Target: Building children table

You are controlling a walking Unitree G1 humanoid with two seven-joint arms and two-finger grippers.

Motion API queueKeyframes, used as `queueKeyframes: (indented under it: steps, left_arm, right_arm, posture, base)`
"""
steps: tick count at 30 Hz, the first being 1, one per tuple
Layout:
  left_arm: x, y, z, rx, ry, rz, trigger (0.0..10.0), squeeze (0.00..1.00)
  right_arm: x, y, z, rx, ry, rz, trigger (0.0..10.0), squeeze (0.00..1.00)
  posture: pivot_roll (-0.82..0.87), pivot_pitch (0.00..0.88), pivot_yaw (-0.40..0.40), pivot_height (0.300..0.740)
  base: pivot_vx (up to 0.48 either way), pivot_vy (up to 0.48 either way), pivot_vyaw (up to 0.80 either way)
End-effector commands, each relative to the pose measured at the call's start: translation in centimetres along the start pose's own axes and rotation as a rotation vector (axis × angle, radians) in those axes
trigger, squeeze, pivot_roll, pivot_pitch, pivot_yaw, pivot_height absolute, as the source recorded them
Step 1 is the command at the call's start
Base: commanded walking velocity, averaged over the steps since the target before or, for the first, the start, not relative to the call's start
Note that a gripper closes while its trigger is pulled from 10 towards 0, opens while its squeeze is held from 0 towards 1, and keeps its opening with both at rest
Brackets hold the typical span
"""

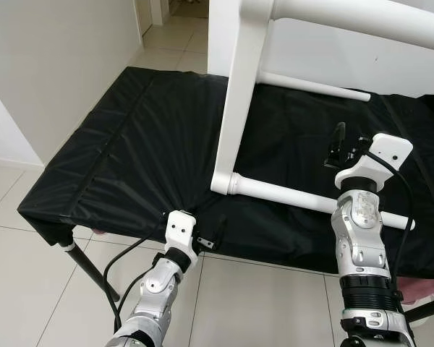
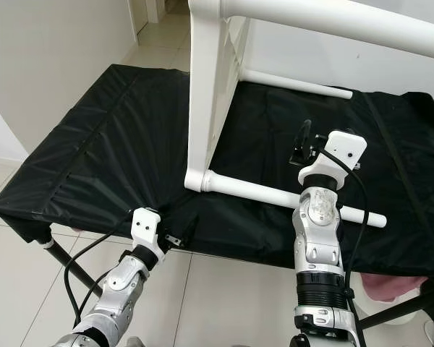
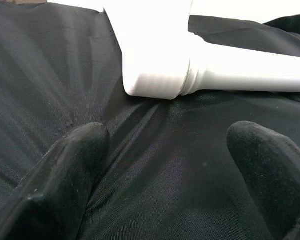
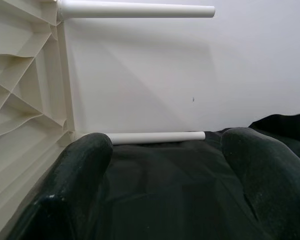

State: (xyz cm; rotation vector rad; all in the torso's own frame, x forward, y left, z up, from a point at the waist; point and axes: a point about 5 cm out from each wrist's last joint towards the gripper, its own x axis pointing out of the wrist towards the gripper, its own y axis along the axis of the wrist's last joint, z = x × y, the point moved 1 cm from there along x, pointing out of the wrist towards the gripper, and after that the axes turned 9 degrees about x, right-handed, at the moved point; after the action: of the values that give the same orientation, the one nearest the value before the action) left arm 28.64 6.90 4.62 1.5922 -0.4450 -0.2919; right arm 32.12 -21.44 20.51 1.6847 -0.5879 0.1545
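Pale floor tiles (image 1: 29,282) surround a low platform draped in black cloth (image 1: 130,159). Nearest, the left gripper (image 3: 165,165) rests at the cloth's near edge, fingers spread and empty, aimed at the corner socket of the white children's table (image 1: 239,94). That table lies tipped on its side on the cloth, likely so its legs are reachable; the near leg (image 1: 311,201) runs rightward from the corner. Beyond it, the right gripper (image 1: 340,148) hangs above the cloth, fingers parted, holding nothing.

Table (image 1: 235,108) on its side atop cloth (image 1: 130,159), legs (image 1: 311,199) twd right.
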Motion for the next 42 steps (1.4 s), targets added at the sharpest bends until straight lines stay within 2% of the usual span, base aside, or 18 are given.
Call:
queueKeyframes:
  steps: [1, 42]
  left_arm:
    - [8.71, 16.56, 4.00, -0.017, 0.045, 0.360, 10.0, 0.00]
    - [8.71, 16.56, 4.00, -0.017, 0.045, 0.360, 10.0, 0.00]
  right_arm:
    - [-0.02, 0.07, -0.15, 0.001, 0.004, 0.003, 10.0, 0.00]
    - [-0.02, 0.07, -0.15, 0.001, 0.004, 0.003, 10.0, 0.00]
  posture:
    - [-0.11, 0.158, 0.070, 0.740]
    - [-0.11, 0.158, 0.070, 0.740]
  base:
    - [0.000, 0.000, 0.00]
    - [0.000, 0.000, 0.00]
